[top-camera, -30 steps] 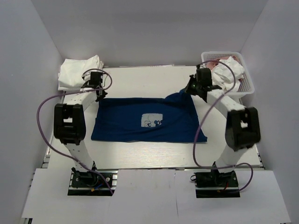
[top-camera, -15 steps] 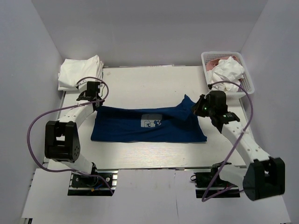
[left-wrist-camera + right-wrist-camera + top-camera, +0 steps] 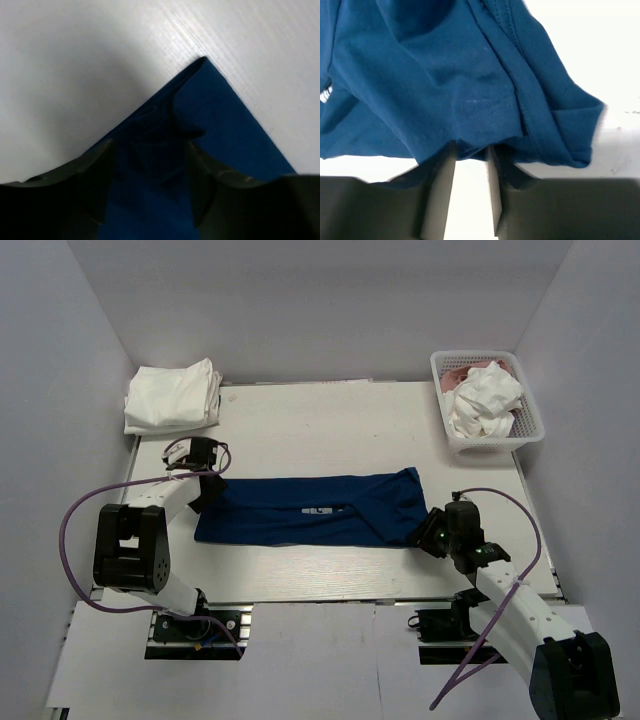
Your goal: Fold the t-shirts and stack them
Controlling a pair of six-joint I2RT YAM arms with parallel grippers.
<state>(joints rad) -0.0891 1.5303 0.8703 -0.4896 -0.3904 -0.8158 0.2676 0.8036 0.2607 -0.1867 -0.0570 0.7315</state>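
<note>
Moved: navy t-shirt (image 3: 310, 508), now 1 narrow band. My right gripper (image 3: 428, 533) opens at its hem; left gripper (image 3: 210, 492), grip cannot be told. Fold unfinished; tees (image 3: 485, 395) in basket (image 3: 495, 443) left to do.

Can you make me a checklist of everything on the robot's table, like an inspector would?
Surface: white table.
Job's things: navy t-shirt folded into a long band across the middle; folded white t-shirts stacked at the far left corner; a crumpled white t-shirt and a pink one in the basket.
Clutter: white lattice basket at the far right; nothing else seen.
End effectors: left end effector at the band's left end, cloth between its fingers, grip unclear; right end effector opening at the band's near right corner.
Cables: left purple cable and right purple cable loop beside their arms.
Surroundings: plain pale walls on three sides.
</note>
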